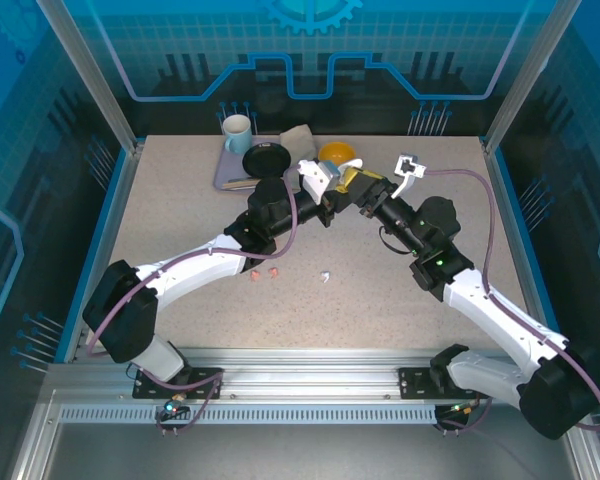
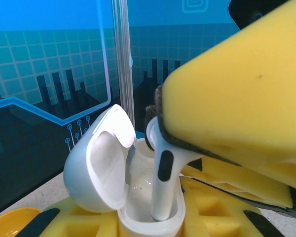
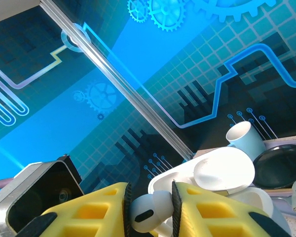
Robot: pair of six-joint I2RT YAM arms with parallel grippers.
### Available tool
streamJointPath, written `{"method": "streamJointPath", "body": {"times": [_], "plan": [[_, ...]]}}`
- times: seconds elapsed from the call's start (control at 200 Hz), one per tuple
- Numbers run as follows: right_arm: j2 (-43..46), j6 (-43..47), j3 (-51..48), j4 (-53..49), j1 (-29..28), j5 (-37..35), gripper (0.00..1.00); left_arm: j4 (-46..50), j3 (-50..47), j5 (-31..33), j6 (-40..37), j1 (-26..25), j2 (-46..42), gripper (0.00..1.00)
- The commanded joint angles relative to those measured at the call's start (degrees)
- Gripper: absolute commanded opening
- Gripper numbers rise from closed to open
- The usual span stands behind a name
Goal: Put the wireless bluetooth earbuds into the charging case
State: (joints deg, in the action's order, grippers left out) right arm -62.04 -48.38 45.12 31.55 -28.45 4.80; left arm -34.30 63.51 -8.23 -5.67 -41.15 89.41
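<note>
White earbud [image 2: 163, 170] stands stem-down in the open case [image 2: 138, 223], which my left gripper [image 2: 144, 224] clamps tight. My right gripper [image 3: 149, 208] pinches that earbud's head, jaws barely apart. 2 pink buds [image 1: 255, 272] and 1 loose white bud [image 1: 325, 277] lie on the table [image 1: 180, 200], well apart from the case.

Far side of the table [image 1: 170, 210]: pale mug [image 1: 237, 131] upright on a lavender tray [image 1: 224, 172], black plate [image 1: 268, 160] just beside it. Crumpled grey cloth [image 1: 298, 137] right of the plate. Yellow bowl [image 1: 337, 153] right of the tray.
</note>
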Motion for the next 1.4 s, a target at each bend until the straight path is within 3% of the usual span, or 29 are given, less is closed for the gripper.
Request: {"method": "streamJointPath", "body": {"times": [0.0,0.27,0.47,0.99,1.151,1.396], "plan": [[-2.4,1.6,0.5,-5.2,0.8,-3.5,0.28,-6.9,1.3,-6.4,1.2,-1.9,-4.6,0.00],[-3.4,2.1,1.1,-5.3,0.8,-4.4,0.27,-6.8,1.0,-6.9,1.1,-2.1,-5.0,0.00],[-2.7,4.5,1.0,-5.7,0.6,-0.4,0.26,-6.5,0.9,-6.5,0.0,-2.2,-5.5,0.00],[0.4,9.9,1.6,-15.8,0.9,1.9,0.27,-5.6,1.1,-6.0,-1.2,-2.2,-6.1,0.00],[0.0,9.0,2.0,-18.3,1.7,2.5,0.36,-5.4,1.0,-5.7,-1.4,-2.2,-6.3,0.00],[-0.8,8.4,4.2,-19.6,1.9,2.6,0.38,-5.0,0.8,-5.3,-1.6,-2.3,-6.9,0.00]]}}
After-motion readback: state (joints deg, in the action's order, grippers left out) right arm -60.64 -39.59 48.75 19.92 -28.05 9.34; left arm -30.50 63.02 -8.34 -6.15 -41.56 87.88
